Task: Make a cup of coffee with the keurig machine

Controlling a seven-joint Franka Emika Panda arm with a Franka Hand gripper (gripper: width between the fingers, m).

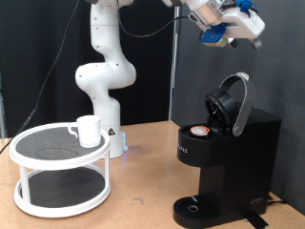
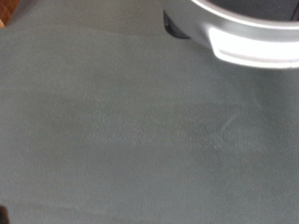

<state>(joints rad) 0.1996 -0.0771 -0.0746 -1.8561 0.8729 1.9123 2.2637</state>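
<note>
The black keurig machine (image 1: 229, 157) stands at the exterior view's right with its rounded lid (image 1: 232, 103) hinged open. An orange-and-white-topped coffee pod (image 1: 198, 131) sits in its holder. The white cup (image 1: 89, 130) stands on the top shelf of a white two-tier round rack (image 1: 59, 169) at the exterior view's left. My gripper (image 1: 232, 29) is high above the machine, near the exterior view's top right, with nothing seen between its fingers. The wrist view shows a grey surface and the silver rim of the machine's lid (image 2: 248, 37); no fingers show there.
The white arm base (image 1: 103, 76) stands behind the rack on the wooden table (image 1: 143, 196). A dark backdrop fills the back. The machine's drip tray (image 1: 195, 208) is low at its front.
</note>
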